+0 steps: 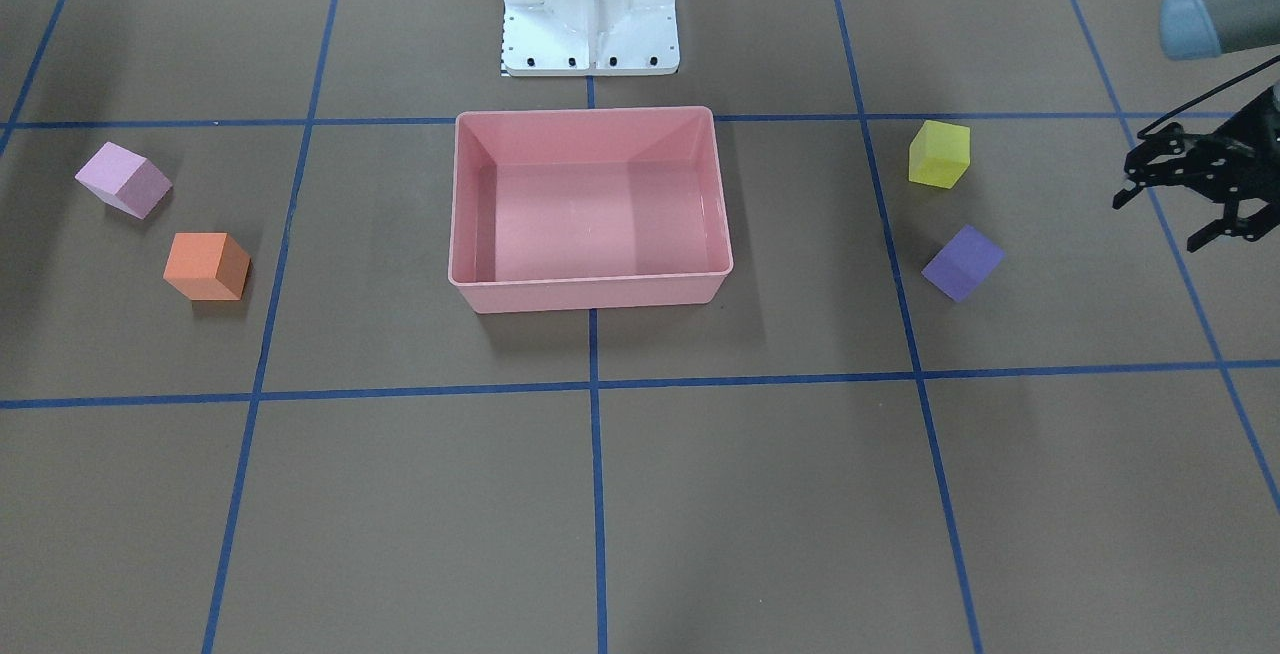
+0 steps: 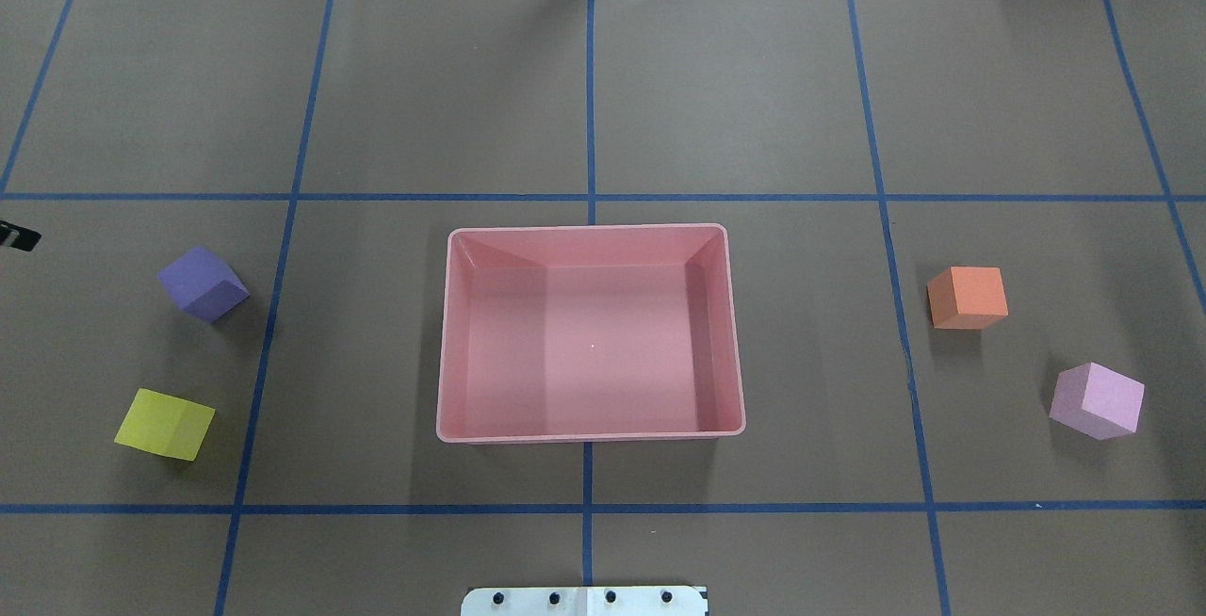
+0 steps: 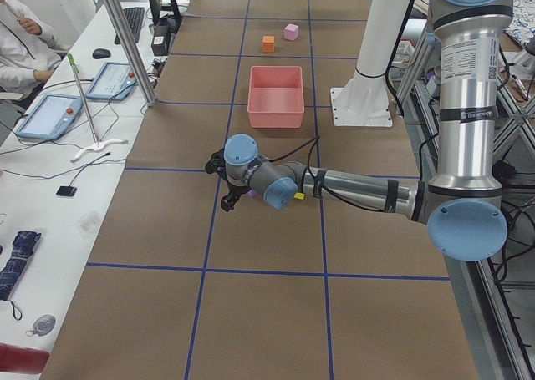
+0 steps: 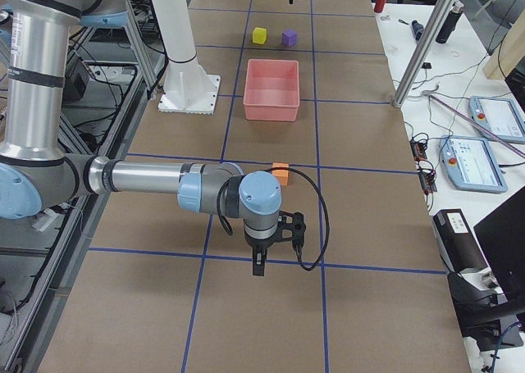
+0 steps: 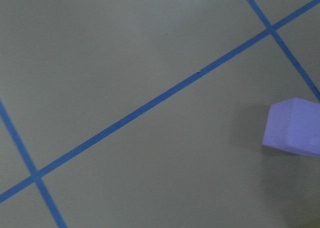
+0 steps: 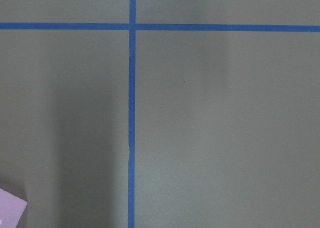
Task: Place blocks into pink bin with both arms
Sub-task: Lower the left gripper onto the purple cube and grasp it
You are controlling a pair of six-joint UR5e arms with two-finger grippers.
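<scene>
On the table, the bin sits in the middle, just in front of the white base. All four blocks lie on the table outside the bin. The yellow block and the purple block are on the robot's left side, near each other but not touching. The orange block and the pink block are on its right side, also a little apart. The left end effector hangs over the table past the yellow and purple blocks, on the side away from the bin. Its fingers are spread apart and hold nothing. The right end effector points down past the orange and pink blocks, on the side away from the bin, touching no block. It is open.
</scene>
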